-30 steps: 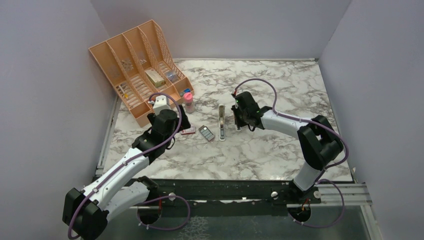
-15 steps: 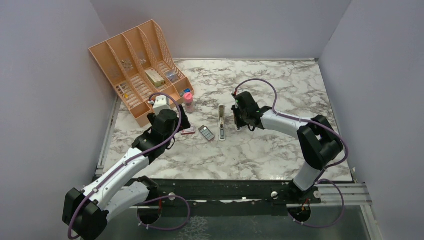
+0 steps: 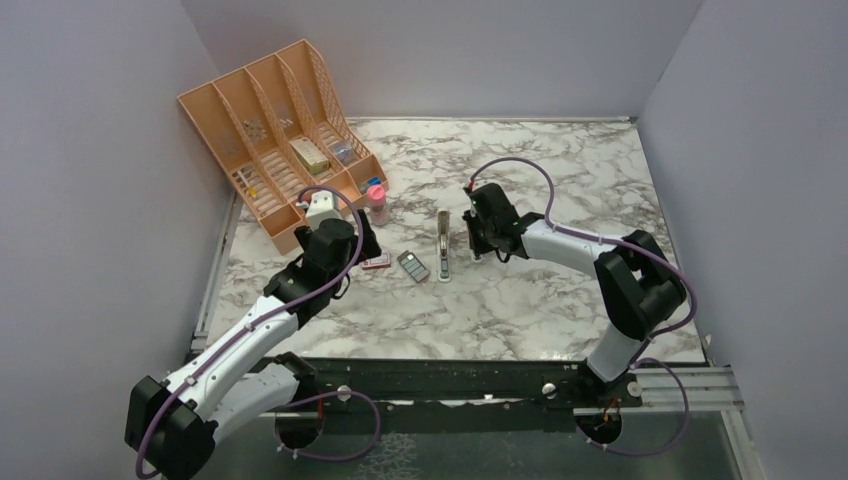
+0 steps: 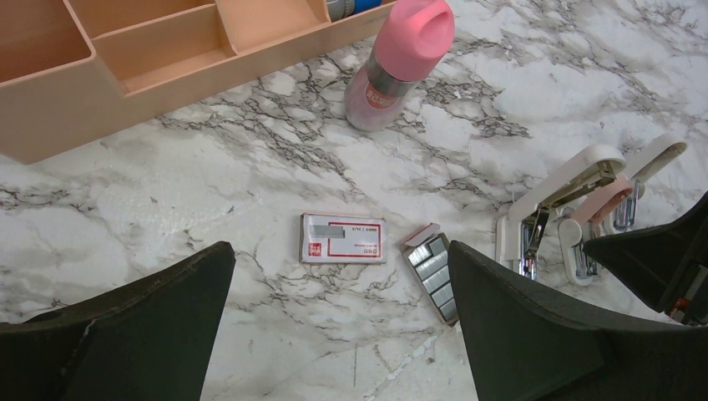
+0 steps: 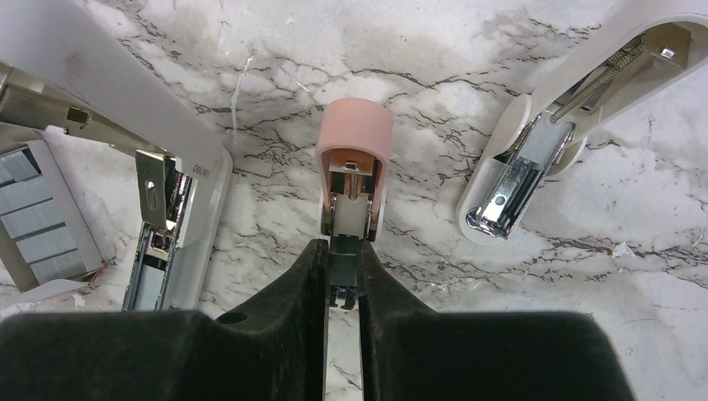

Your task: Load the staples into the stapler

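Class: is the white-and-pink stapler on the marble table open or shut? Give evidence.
Open. The white-and-pink stapler lies fanned apart, its spring and metal staple channel exposed.

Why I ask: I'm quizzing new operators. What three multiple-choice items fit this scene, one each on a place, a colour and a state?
1. Where does the staple tray lie? A on top of the sleeve; B between the sleeve and the stapler; C inside the stapler.
2. What colour is the bottle cap? A pink; B blue; C green.
3. How is the left hand? A shut on the sleeve; B shut on the staple tray; C open, empty.
Answers: B, it sits on the table with the sleeve on one side and the stapler on the other; A, the cap is plainly pink; C, its fingers stand wide apart above the table.
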`<act>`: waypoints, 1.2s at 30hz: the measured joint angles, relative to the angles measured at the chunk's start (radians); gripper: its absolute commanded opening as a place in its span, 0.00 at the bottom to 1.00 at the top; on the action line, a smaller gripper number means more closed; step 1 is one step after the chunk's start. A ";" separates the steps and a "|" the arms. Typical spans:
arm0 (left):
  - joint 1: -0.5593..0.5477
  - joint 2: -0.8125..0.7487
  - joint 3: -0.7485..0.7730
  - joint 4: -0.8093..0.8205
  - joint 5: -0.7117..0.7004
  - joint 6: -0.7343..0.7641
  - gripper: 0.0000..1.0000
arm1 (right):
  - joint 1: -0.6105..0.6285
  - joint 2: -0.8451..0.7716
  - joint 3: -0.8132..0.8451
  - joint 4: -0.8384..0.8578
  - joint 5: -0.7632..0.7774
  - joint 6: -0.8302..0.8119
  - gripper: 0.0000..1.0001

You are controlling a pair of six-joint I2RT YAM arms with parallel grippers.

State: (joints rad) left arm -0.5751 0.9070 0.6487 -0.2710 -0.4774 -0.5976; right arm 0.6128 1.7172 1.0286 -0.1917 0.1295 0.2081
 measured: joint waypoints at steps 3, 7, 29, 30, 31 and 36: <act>0.000 0.000 0.000 0.000 0.000 0.000 0.99 | 0.000 0.000 0.000 0.000 0.000 0.000 0.18; 0.000 0.000 0.000 0.000 0.000 0.000 0.99 | 0.000 0.000 0.000 0.000 0.000 0.000 0.18; 0.000 0.000 0.000 0.000 0.000 0.000 0.98 | 0.000 0.001 -0.019 0.013 0.000 0.001 0.19; 0.000 0.000 0.000 0.000 0.000 0.000 0.99 | 0.000 -0.002 -0.022 0.015 -0.001 0.002 0.19; 0.000 0.000 0.000 0.000 0.000 0.000 0.99 | 0.000 -0.005 -0.026 0.016 -0.001 0.002 0.20; 0.000 0.000 0.000 0.000 0.000 0.000 0.99 | 0.000 -0.012 -0.037 0.019 -0.002 0.009 0.21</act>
State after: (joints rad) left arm -0.5751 0.9070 0.6487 -0.2710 -0.4774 -0.5976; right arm 0.6128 1.7050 0.9916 -0.1726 0.1276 0.2173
